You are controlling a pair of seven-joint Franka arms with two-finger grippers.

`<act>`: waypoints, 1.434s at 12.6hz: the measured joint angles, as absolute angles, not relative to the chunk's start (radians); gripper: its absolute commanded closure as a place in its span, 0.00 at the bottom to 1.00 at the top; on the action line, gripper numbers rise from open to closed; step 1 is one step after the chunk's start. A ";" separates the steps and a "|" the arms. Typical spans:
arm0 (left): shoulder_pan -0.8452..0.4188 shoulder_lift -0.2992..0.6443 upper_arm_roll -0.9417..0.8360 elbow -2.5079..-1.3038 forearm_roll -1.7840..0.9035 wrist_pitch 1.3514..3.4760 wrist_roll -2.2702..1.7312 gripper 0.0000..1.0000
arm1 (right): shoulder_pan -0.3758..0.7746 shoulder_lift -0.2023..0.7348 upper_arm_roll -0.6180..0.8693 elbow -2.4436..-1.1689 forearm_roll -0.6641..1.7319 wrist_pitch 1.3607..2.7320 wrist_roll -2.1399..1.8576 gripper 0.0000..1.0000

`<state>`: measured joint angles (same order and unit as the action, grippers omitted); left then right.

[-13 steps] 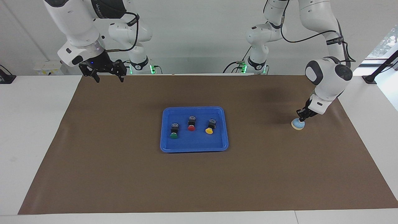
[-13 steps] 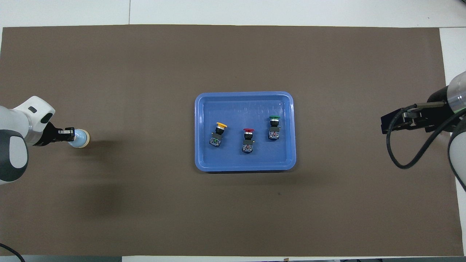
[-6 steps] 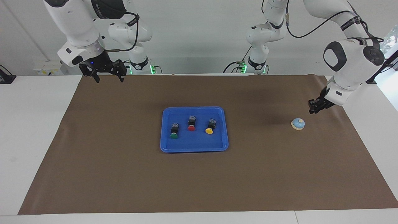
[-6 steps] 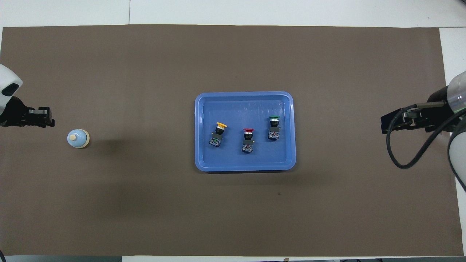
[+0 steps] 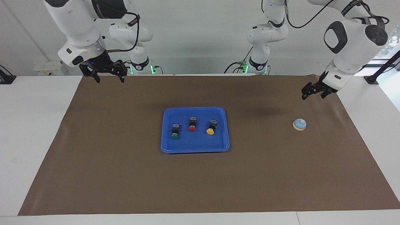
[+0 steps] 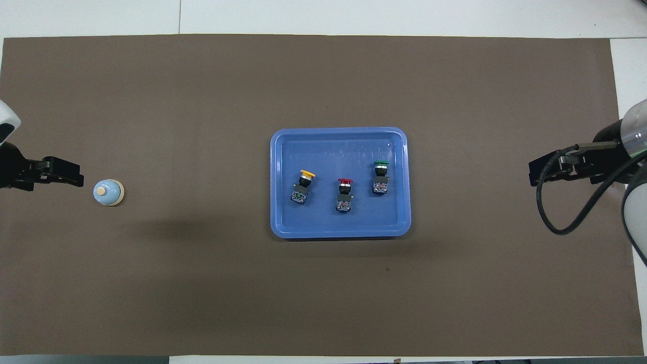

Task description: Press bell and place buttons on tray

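Note:
The light-blue bell (image 5: 299,124) (image 6: 108,192) stands alone on the brown mat toward the left arm's end of the table, with nothing touching it. My left gripper (image 5: 312,95) (image 6: 76,175) hangs open and empty in the air over bare mat beside the bell. The blue tray (image 5: 195,109) (image 6: 338,131) lies mid-table. In it lie the green button (image 5: 175,131) (image 6: 380,175), the red button (image 5: 192,124) (image 6: 344,192) and the yellow button (image 5: 211,127) (image 6: 304,185), side by side. My right gripper (image 5: 110,80) (image 6: 537,173) waits open over the mat's edge at the right arm's end.
A brown mat (image 5: 125,175) covers most of the white table. A black cable (image 6: 556,222) loops from the right arm's wrist.
My left gripper has lifted off the bell's knob, risen away from it and opened. The bell, the tray, the buttons and the right arm have not moved.

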<state>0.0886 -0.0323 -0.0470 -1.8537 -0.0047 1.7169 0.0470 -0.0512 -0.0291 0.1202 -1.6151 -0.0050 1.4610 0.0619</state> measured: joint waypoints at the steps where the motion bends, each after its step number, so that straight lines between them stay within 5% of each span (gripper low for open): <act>1: 0.074 -0.032 -0.047 -1.854 -0.005 1.713 0.038 0.00 | -0.051 -0.029 0.120 -1.615 -0.005 1.461 0.062 0.00; 10: 0.016 0.026 -0.022 -1.706 -0.005 1.570 0.032 0.00 | -0.051 -0.029 0.120 -1.615 -0.005 1.461 0.062 0.00; 18: 0.006 0.014 -0.009 -1.691 -0.005 1.559 0.032 0.00 | -0.051 -0.029 0.120 -1.615 -0.005 1.461 0.062 0.00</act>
